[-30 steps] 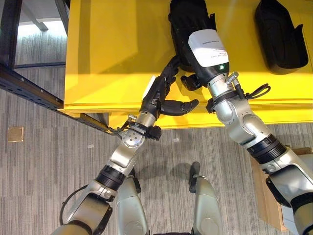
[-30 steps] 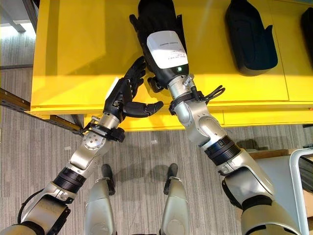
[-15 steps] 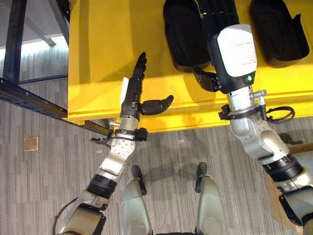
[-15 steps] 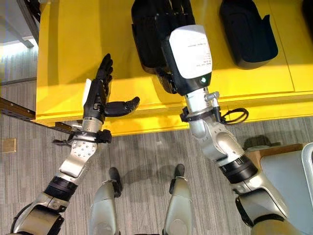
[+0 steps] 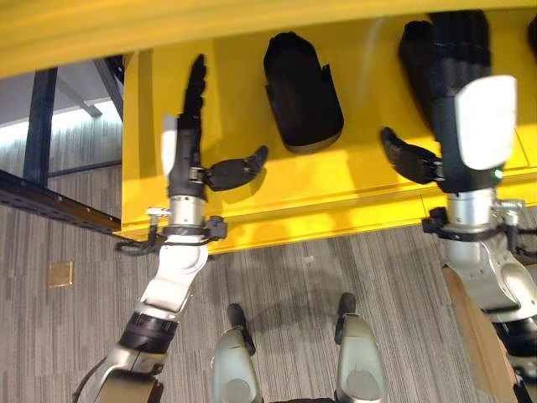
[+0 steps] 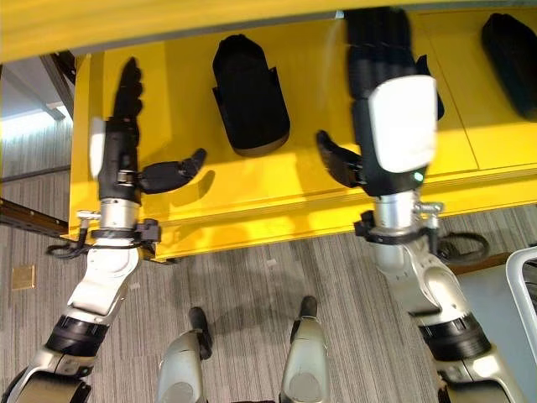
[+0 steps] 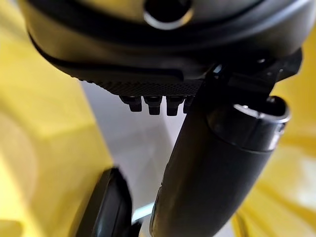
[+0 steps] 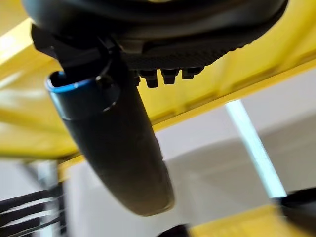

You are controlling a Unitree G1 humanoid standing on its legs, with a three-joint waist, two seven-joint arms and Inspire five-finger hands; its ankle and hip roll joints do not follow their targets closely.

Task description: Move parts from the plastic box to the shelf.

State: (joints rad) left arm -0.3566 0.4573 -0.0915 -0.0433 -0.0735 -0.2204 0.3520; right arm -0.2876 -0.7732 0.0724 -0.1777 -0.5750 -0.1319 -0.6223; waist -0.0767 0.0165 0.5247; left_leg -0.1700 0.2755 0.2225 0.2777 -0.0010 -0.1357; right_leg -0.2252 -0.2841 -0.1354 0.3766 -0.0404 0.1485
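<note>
Black molded part (image 5: 302, 92) lies on the yellow shelf (image 5: 252, 193), between the two hands, nearer the left thumb side, touching neither. Second black part (image 5: 419, 59) sits mostly under the right hand (image 5: 457, 92); hand raised well above it, fingers straight, thumb splayed toward the middle part, no curl visible, so no grasp that I can see. Third part (image 6: 513, 46) well off past the right hand's outer side. Left hand (image 5: 189, 134) spread out, fingers straight up along the shelf, thumb out toward the middle part, holding nothing. Wrist views: straight thumb against yellow, nothing held. Plastic box can't be placed from these views.

Step, as I judge it: parts placed on the shelf, both hands already empty and moving up and away. Next move likely calls for pulling both hands the rest of the way back from the shelf, then turning back to the box for another.
</note>
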